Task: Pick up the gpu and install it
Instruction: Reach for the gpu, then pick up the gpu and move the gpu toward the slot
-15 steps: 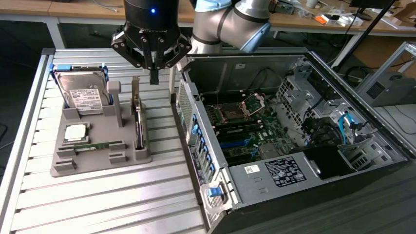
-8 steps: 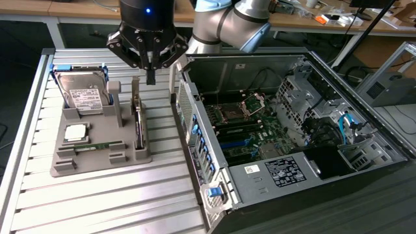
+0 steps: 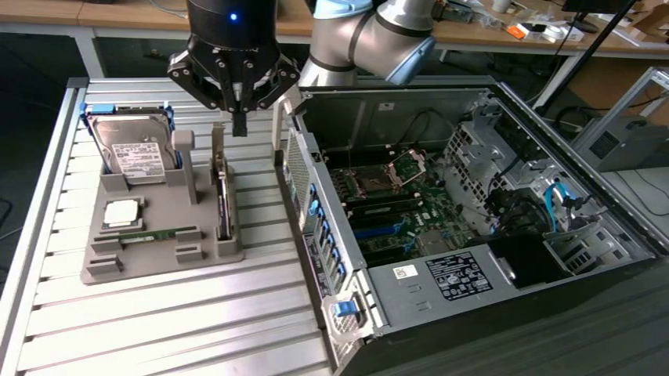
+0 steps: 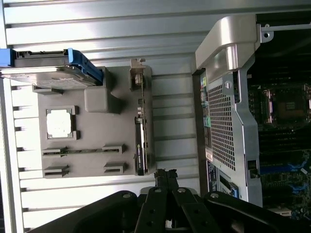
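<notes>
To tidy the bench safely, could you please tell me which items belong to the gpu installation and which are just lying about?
In the job: gpu, gripper, case.
Lying about: hard drive, processor, memory stick, all in the grey holder.

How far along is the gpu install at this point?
Done: nothing yet; the gpu stands on edge in the gray holder. In hand: nothing; the shut gripper hangs above the holder, near the gpu. Left: pickup and install into the open computer case.
</notes>
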Motion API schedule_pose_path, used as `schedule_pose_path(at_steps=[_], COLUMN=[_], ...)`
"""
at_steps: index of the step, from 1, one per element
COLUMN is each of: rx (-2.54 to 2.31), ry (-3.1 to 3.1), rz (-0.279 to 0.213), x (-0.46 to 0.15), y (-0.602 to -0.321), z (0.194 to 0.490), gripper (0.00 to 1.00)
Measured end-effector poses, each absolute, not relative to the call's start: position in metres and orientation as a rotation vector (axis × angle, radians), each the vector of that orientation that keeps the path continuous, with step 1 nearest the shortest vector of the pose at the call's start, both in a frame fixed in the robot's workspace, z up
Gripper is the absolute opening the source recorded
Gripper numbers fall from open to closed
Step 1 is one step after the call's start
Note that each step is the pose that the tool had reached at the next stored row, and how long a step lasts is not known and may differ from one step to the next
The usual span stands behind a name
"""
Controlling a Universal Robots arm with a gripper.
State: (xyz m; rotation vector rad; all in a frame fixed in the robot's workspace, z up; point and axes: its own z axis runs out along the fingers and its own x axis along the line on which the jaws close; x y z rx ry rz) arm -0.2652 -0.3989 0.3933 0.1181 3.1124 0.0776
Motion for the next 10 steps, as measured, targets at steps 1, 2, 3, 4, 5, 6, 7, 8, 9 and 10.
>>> schedule_pose_path(at_steps=[1,2,3,4,5,6,7,8,9,10], rx=[0.118,0.118,0.118,0.118,0.118,0.118,0.118,0.118,0.118,0.118], ry=[3.112,3.112,3.112,3.112,3.112,3.112,3.112,3.112,3.112,3.112], rz=[0.078,0.078,0.078,0.078,0.078,0.078,0.078,0.078,0.078,0.078], x=[-0.2652,-0.2652,-0.2652,-0.2652,-0.2652,-0.2652,-0.2652,-0.2652,-0.2652,-0.2652], y=[-0.3989,-0.3989,-0.3989,-0.3989,-0.3989,-0.3989,-0.3989,-0.3989,-0.3989,-0.3989], z=[0.3933,0.3933,0.3933,0.3933,0.3933,0.3933,0.3933,0.3933,0.3933,0.3933], gripper=[0.11,0.11,0.11,0.11,0.11,0.11,0.11,0.11,0.11,0.11])
